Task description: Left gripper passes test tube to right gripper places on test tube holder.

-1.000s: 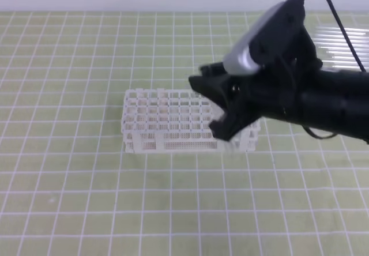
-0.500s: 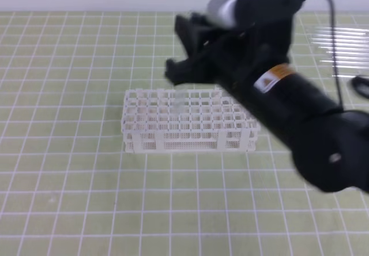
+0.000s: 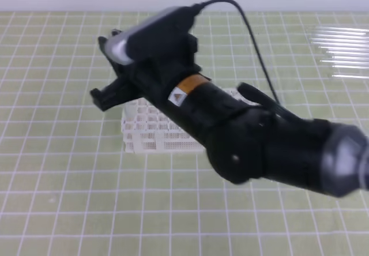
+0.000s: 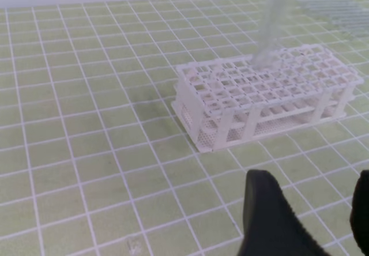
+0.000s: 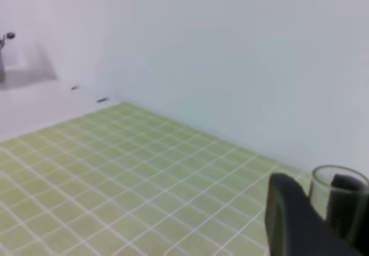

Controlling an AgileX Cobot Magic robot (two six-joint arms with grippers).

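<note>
1. Table: a green mat with a white grid (image 3: 57,169) fills the high view. A batch of spare clear tubes (image 3: 340,51) lies side by side at the upper right of that frame.

2. Right arm: its dark body crosses the high view from lower right to upper left and hides much of the rack. The right gripper (image 3: 106,74) sits left of centre, above the rack's left end.

3. Test tube holder (image 4: 259,97): a white lattice rack standing flat on the mat at centre right of the left wrist view, with a perforated lower tier.

4. Left gripper (image 4: 311,215): only two black fingertips show at the lower right of the left wrist view. They stand wide apart with nothing between them, well clear of the rack.

5. Test tube (image 4: 271,22): a slender clear tube, nearly upright, hanging from the top edge of the left wrist view. Its lower end sits at the rack's top lattice; whether it has entered a hole cannot be told. In the right wrist view its open rim (image 5: 339,201) shows between the right gripper's fingers (image 5: 288,221), which are clamped on it.

6. Judgement: the handover appears complete and the placing step is in hand. The next move calls for lining the tube tip over one hole, lowering straight, then letting go.
</note>
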